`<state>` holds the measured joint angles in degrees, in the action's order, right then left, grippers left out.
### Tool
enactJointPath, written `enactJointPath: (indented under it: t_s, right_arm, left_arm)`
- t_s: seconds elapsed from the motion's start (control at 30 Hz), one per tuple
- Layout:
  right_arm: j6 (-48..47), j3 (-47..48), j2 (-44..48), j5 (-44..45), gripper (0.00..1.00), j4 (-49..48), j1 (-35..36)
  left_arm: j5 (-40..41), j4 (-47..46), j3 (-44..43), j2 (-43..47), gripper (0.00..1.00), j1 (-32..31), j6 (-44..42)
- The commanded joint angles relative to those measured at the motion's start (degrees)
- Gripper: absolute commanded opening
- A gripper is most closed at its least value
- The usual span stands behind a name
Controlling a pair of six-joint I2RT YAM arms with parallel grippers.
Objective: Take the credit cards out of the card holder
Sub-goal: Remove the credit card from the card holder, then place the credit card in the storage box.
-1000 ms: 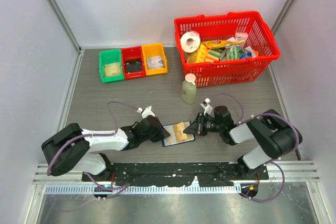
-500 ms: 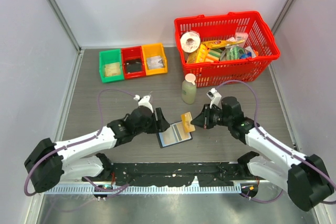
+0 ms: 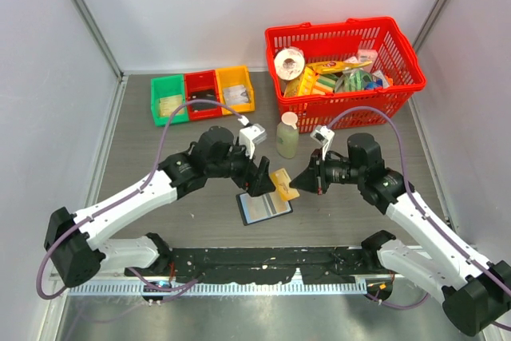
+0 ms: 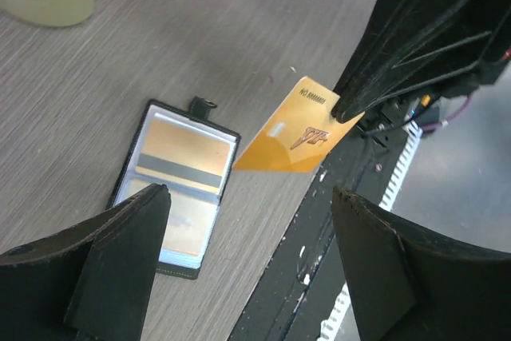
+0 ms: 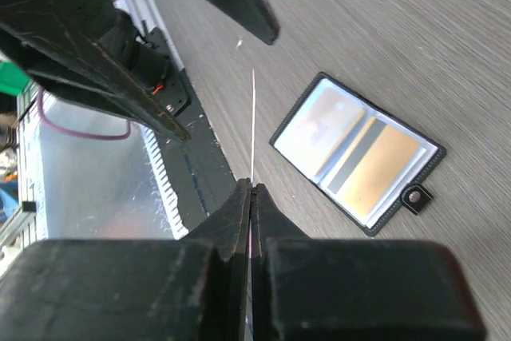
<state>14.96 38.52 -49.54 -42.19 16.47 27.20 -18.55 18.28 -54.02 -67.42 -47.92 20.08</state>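
Observation:
The card holder [image 3: 263, 208] lies open and flat on the table, pale inner faces up; it also shows in the left wrist view [image 4: 176, 185] and the right wrist view [image 5: 357, 152]. A yellow-orange credit card [image 3: 283, 182] hangs in the air just above and right of it, clear of the holder. My right gripper [image 3: 295, 183] is shut on this card's right end; its own camera sees the card [image 5: 253, 117] edge-on, rising from the closed fingertips [image 5: 251, 189]. My left gripper [image 3: 260, 180] hovers open above the holder, just left of the card [image 4: 295, 129], with nothing between its fingers [image 4: 249, 192].
A pale green bottle [image 3: 287, 135] stands behind the grippers. The red basket [image 3: 351, 109] of groceries sits at the back right. Green [image 3: 168, 100], red [image 3: 202, 95] and orange [image 3: 235, 89] trays sit at the back left. The black base rail [image 3: 263, 259] runs along the near edge.
My left gripper let go of the card holder, opened and rose back from the table. My right gripper pulled the yellow-orange card out of the holder and lifted it.

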Motion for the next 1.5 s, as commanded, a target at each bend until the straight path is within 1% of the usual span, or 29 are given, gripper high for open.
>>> enactJointPath:
  t_s: [0.0,0.13,0.23,0.33,0.43,0.5,0.53,0.63,0.67,0.7,0.8,0.87,0.93,0.97,1.0,1.03,1.07,1.1,1.17,1.23,1.27,1.3,1.37,1.47]
  right_arm:
    - [-4.1,3.0,1.8,-7.5,0.01,0.9,0.3]
    - [-4.2,2.9,3.0,-9.8,0.01,-0.4,0.4]
    - [-4.0,2.5,3.4,-11.3,0.01,-1.3,0.4]
    - [-3.3,2.2,3.2,-12.7,0.01,-2.7,0.6]
    - [-3.4,2.0,3.3,-12.7,0.01,-3.1,0.5]
    - [-3.4,2.0,3.0,-13.1,0.01,-3.3,0.5]
    - [-3.3,2.0,2.8,-13.3,0.01,-3.4,0.6]
    - [-3.5,1.6,2.4,-13.2,0.01,-3.5,0.6]
    - [-3.5,1.6,2.3,-12.8,0.01,-3.4,0.6]
    - [-3.5,1.6,2.1,-12.6,0.01,-3.5,0.6]
    - [-3.4,1.6,2.0,-10.7,0.01,-3.5,0.6]
    - [-3.1,1.4,2.1,-8.2,0.09,-3.7,0.6]
    - [-2.7,1.3,2.2,-6.0,0.26,-3.9,0.6]
    - [-2.5,1.3,2.2,-5.3,0.39,-3.8,0.6]
    - [-2.3,1.3,2.3,-3.7,0.43,-3.8,0.6]
    - [-2.1,1.3,2.3,-2.0,0.52,-3.9,0.6]
    - [-2.0,1.3,2.4,-1.3,0.55,-3.7,0.6]
    - [-2.0,1.4,2.5,0.3,0.61,-3.6,0.6]
    - [-2.0,1.3,2.6,2.5,0.67,-3.4,0.7]
    - [-2.0,1.3,2.7,4.1,0.7,-3.1,0.6]
    - [-2.0,1.2,2.6,4.3,0.71,-3.0,0.6]
    - [-1.9,1.2,2.5,4.4,0.72,-3.0,0.5]
    - [-1.6,1.0,2.3,4.9,0.72,-3.0,0.6]
    - [-1.3,0.3,2.0,5.8,0.75,-3.7,0.5]
  left_arm:
    - [-10.5,3.0,-4.5,-1.6,0.83,0.1,-9.3]
    - [-13.8,3.3,-6.0,-2.5,0.75,0.1,-11.5]
    - [-16.2,3.6,-6.4,-3.4,0.73,0.1,-12.2]
    - [-19.4,2.8,-6.5,-4.4,0.67,0.2,-12.4]
    - [-21.0,2.7,-6.8,-4.9,0.51,0.1,-12.8]
    - [-20.9,2.3,-6.8,-4.8,0.38,0.1,-13.0]
    - [-21.0,2.0,-6.7,-4.7,0.29,0.1,-13.0]
    - [-20.8,1.5,-6.7,-4.0,0.09,0.2,-13.0]
    - [-20.6,1.3,-6.6,-3.7,0.03,0.2,-13.0]
    - [-20.3,1.3,-6.3,-3.3,0.0,0.4,-12.8]
    - [-19.6,1.1,-5.4,-2.3,0.0,1.8,-11.8]
    - [-18.8,0.4,-4.0,-1.2,0.0,3.4,-10.2]
    - [-18.3,-1.0,-1.8,0.3,0.0,5.9,-8.0]
    - [-17.8,-1.3,-0.7,1.0,0.0,7.6,-6.6]
    - [-17.4,-1.5,0.1,2.0,0.0,9.1,-5.3]
    - [-16.6,-1.7,1.2,3.0,0.0,11.0,-4.4]
    - [-15.5,-1.6,2.1,3.8,0.0,12.7,-3.4]
    - [-14.1,-1.0,2.5,4.5,0.0,14.6,-2.7]
    - [-10.4,0.9,3.0,5.5,0.0,18.9,-1.3]
    - [-5.6,3.8,1.8,5.3,0.0,23.8,0.3]
    - [-3.3,5.2,1.2,4.8,0.0,26.4,1.4]
    - [-0.9,6.6,0.4,4.2,0.0,30.6,2.3]
    - [2.7,7.1,-1.2,2.4,0.0,36.6,3.8]
    - [3.9,5.2,-3.5,-2.2,0.0,45.6,6.7]
